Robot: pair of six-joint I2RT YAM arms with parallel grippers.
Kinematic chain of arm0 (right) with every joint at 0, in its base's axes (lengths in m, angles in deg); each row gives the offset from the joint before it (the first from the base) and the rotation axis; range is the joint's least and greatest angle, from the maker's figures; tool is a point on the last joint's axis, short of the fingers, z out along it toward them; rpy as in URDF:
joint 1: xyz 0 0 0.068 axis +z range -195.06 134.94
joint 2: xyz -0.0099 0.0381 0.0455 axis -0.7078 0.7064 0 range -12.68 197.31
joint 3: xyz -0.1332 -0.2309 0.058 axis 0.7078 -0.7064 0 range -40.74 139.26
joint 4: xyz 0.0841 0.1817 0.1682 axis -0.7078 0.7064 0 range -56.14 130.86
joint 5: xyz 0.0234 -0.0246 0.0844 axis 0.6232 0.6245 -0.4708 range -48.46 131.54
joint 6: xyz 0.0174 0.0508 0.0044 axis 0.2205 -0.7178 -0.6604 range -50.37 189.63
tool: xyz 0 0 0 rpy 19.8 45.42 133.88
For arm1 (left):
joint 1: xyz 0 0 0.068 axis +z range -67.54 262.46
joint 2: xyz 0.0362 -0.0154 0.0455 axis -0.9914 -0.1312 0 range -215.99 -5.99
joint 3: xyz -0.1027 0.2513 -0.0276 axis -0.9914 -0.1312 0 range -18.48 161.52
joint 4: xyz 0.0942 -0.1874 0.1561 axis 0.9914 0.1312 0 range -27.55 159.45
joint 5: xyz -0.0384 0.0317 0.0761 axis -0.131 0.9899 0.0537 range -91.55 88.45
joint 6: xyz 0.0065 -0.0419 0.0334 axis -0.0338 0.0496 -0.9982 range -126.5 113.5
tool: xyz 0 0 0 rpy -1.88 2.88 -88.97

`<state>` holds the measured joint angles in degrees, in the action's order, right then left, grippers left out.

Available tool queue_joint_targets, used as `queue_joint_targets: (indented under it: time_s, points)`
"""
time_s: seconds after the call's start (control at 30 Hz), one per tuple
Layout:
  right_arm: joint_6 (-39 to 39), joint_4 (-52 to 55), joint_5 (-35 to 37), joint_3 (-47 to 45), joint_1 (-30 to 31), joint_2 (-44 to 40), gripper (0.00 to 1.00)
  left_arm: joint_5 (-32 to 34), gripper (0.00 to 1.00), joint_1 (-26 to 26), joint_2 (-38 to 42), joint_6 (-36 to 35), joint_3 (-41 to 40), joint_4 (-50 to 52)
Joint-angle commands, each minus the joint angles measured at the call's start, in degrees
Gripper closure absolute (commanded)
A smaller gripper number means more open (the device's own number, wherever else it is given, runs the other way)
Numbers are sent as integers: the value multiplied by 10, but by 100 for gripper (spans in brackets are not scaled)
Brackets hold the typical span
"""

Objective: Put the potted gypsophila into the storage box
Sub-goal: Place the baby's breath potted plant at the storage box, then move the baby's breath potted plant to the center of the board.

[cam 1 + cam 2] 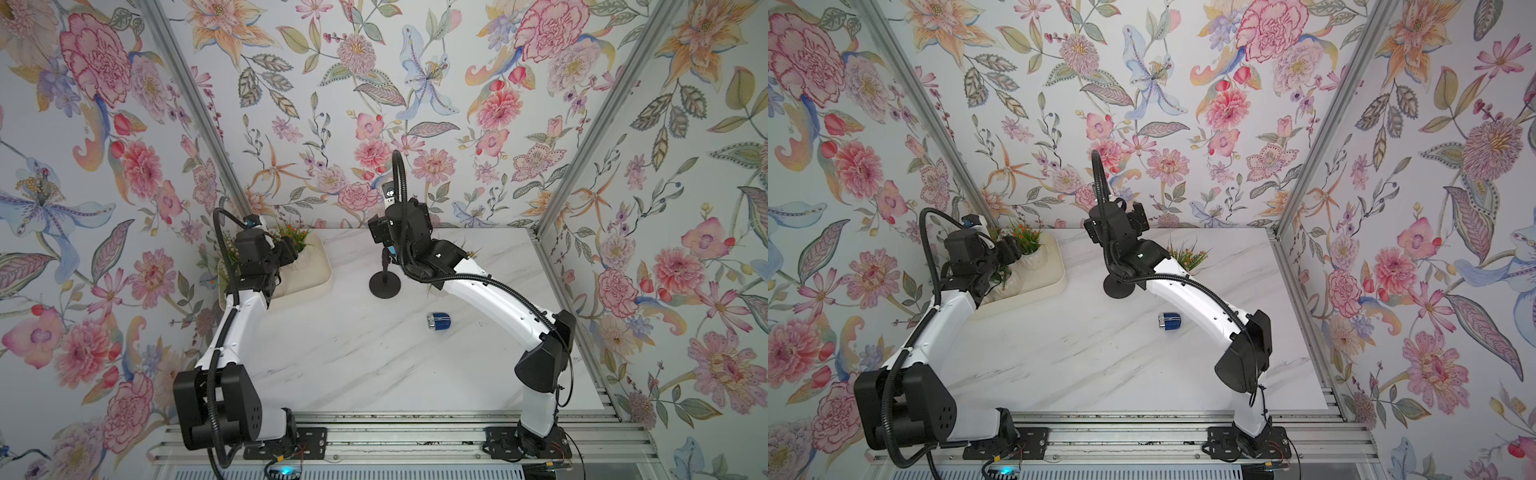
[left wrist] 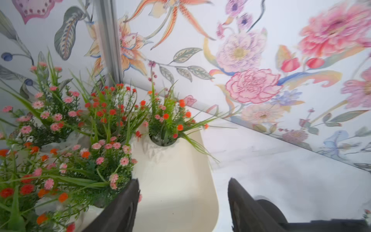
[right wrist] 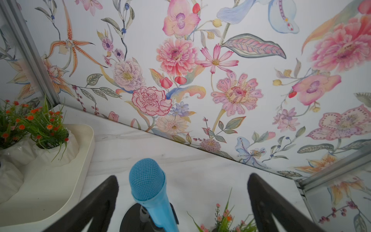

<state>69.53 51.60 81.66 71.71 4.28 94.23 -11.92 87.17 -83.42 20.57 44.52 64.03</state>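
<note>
Left gripper (image 2: 183,179) parted, maybe brushing potted gypsophila (image 2: 94,166); right gripper (image 3: 183,175) wide, empty.

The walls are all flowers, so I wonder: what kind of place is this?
Probably a robot test booth: a left arm and right arm mounted on a metal rail, a marble-look table, flowered wallpaper.

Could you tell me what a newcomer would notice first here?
Bold floral wallpaper covers the walls. Green fake plants with pink and orange flowers in white ribbed pots cluster in the cream plastic storage box at the table's far left corner. A sky-blue microphone on a black round stand rises mid-table.
</note>
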Motion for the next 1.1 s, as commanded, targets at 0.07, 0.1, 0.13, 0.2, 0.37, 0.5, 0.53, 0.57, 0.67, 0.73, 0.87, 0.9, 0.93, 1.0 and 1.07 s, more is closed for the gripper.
queue_joint_targets:
  time_s: [0.07, 0.1, 0.13, 0.2, 0.37, 0.5, 0.53, 0.57, 0.67, 0.73, 0.87, 0.9, 0.93, 1.0, 1.07]
  points:
    - [-266, 96, -87, -117, -135, -120, 0, -36, 22, -92, 61, -41, -16, -92]
    - [-302, 99, -118, -151, -165, -141, 0, -27, 21, -110, 61, -46, -12, -101]
    - [-336, 100, -149, -192, -197, -163, 1, -23, 20, -127, 60, -48, -6, -115]
    - [-376, 99, -190, -259, -245, -199, 1, -17, 19, -152, 54, -45, 4, -148]
    - [-366, 114, -224, -340, -307, -246, 1, 11, 18, -235, 0, -74, 76, -160]
    - [-371, 118, -269, -374, -362, -243, 1, 13, 18, -300, -69, -92, 169, -81]
    - [-366, 118, -273, -376, -372, -238, 1, 17, 18, -316, -83, -99, 188, -52]
    - [-360, 117, -278, -375, -381, -230, 1, 27, 19, -332, -92, -107, 202, -20]
    - [-334, 116, -296, -357, -404, -194, 1, 58, 19, -367, -107, -103, 219, 64]
    - [-318, 108, -323, -340, -421, -163, 1, 75, 19, -384, -106, -76, 207, 109]
    - [-287, 91, -416, -285, -456, -89, 1, 108, 21, -426, -103, 3, 163, 188]
    - [-279, 90, -436, -270, -462, -67, 1, 110, 21, -437, -101, 27, 149, 194]
    - [-269, 90, -459, -251, -468, -43, 1, 105, 22, -447, -100, 52, 125, 195]
    - [-243, 87, -521, -215, -477, 3, 2, 104, 23, -468, -98, 99, 80, 179]
    - [-214, 81, -566, -177, -483, 52, 2, 110, 24, -487, -99, 136, 41, 155]
